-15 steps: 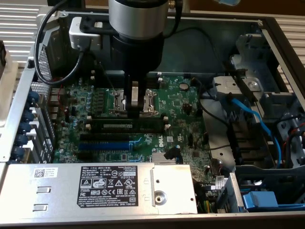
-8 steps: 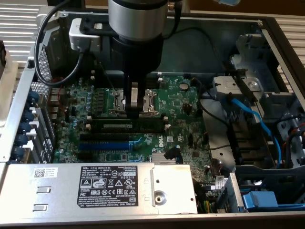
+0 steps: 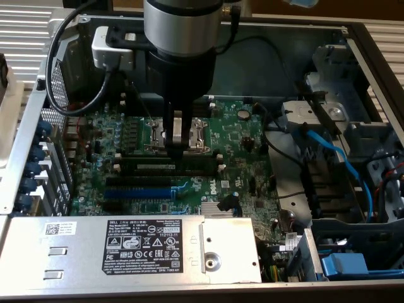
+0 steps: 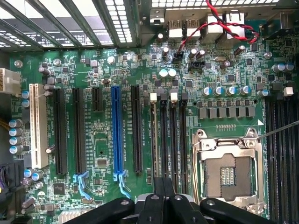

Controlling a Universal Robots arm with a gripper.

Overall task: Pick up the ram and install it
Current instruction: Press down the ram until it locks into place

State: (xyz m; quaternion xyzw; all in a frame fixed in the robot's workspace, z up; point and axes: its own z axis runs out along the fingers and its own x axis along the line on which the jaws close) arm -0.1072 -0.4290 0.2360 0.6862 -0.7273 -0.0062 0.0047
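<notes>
Metal walls of an open computer case (image 3: 372, 38) frame my whole work area, with a green motherboard (image 3: 243, 136) lying flat on its floor. My gripper (image 3: 179, 148) hangs straight down over the middle of that board, and in the wrist view its fingers (image 4: 158, 198) are drawn together with no gap I can make out between them. Directly under the fingertips run the long black memory slots (image 4: 174, 140), and the ram (image 3: 158, 166) sits lengthwise in one of them, a dark green strip seen edge-on from the wrist (image 4: 154, 140). I cannot tell whether the fingertips are touching its top edge or are just above it. Just beside the gripper, on the far side of the slots from the ram, is the silver-framed processor socket (image 4: 226, 172), uncovered. Beyond the ram on the other side lies a blue expansion slot (image 3: 136, 191), then more black slots and a white one (image 4: 37, 126). Farther from the gripper, a grey power supply box (image 3: 126, 246) with a black label covers the near edge of the case. Well away on the exterior view's right, blue cables (image 3: 341, 161) loop over the drive bay. Twisted red and black wires (image 4: 210, 25) run near the rear ports.
</notes>
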